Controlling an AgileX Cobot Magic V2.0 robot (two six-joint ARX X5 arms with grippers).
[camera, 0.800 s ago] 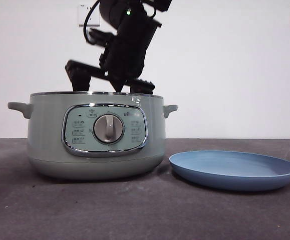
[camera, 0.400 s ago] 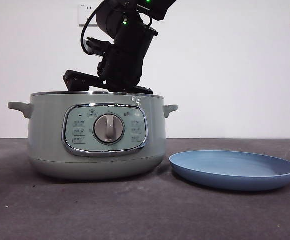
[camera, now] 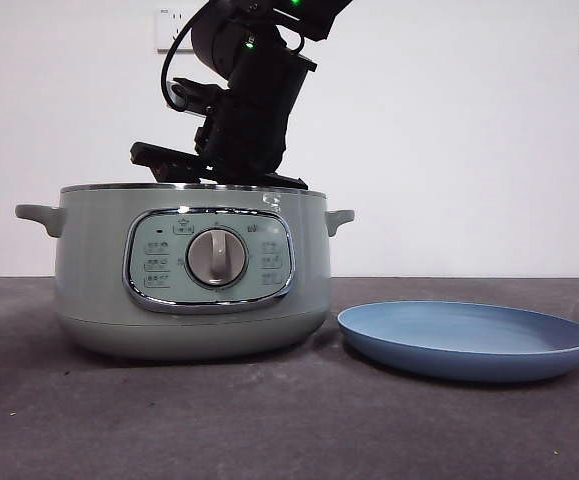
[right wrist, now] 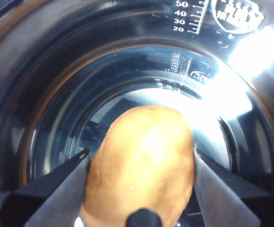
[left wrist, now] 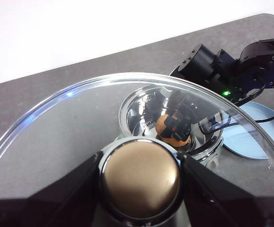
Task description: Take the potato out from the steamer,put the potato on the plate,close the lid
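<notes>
The sage-green steamer [camera: 89, 290] stands open at the left of the table. My right gripper [camera: 231, 165] reaches down into it from above. Inside the shiny pot [right wrist: 56, 71], the orange-brown potato [right wrist: 141, 161] rests on the bottom, and my right gripper [right wrist: 141, 153] is shut on it, one jaw against each side. My left gripper [left wrist: 140, 161] is shut on the knob [left wrist: 140, 182] of the clear glass lid [left wrist: 56, 132], holding it in the air. Through the glass I see the potato [left wrist: 167, 127] and the right gripper [left wrist: 179, 126]. The light-blue plate [camera: 467, 340] lies to the right of the steamer.
The right arm [left wrist: 222, 71] comes over the plate [left wrist: 264, 127] and the steamer's rim. The dark grey tabletop [camera: 269, 420] extends in front of the steamer and plate. A white wall with sockets [camera: 174, 28] stands behind.
The right gripper has sunk lower into the steamer and its jaws have drawn in around the potato. The steamer and plate have not moved.
</notes>
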